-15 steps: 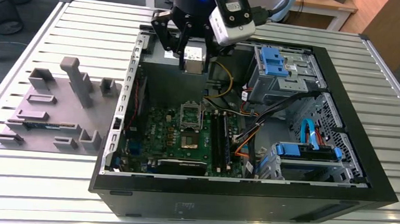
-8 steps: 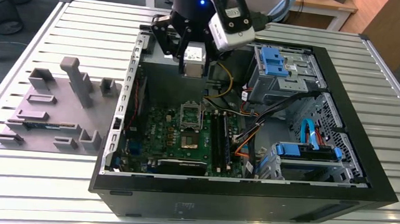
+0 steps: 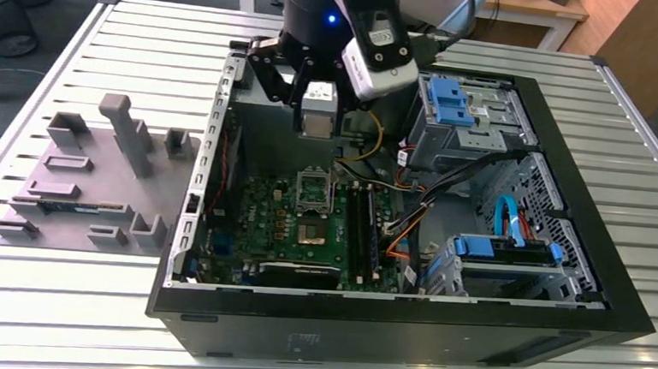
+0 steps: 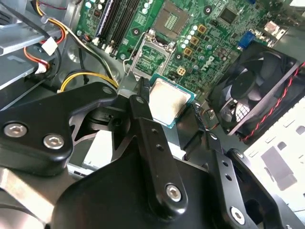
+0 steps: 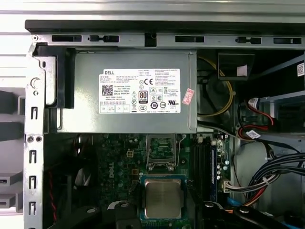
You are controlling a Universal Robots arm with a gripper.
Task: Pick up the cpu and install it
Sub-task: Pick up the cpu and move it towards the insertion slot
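The cpu (image 4: 167, 101), a small square chip with a dull silvery top and a green rim, is clamped between two black fingers (image 4: 142, 93). It is also seen face-on in the first wrist view (image 5: 163, 197). My gripper (image 3: 316, 125) is shut on it and hangs above the open computer case (image 3: 554, 250), over the back part of the green motherboard (image 3: 269, 232). The socket (image 3: 312, 230) lies below on the board, with its hinged metal frame (image 5: 161, 147) standing open. In the second wrist view the socket (image 4: 172, 19) shows its gold contacts, apart from the chip.
The grey power-supply box (image 5: 128, 90) fills the case's back. Memory sticks (image 3: 361, 221) run beside the socket, with cables (image 3: 419, 216) and blue drive cages (image 3: 460, 102) toward the exterior view's right. A black fan (image 4: 257, 90) sits near. A grey fixture tray (image 3: 89, 178) lies outside the case.
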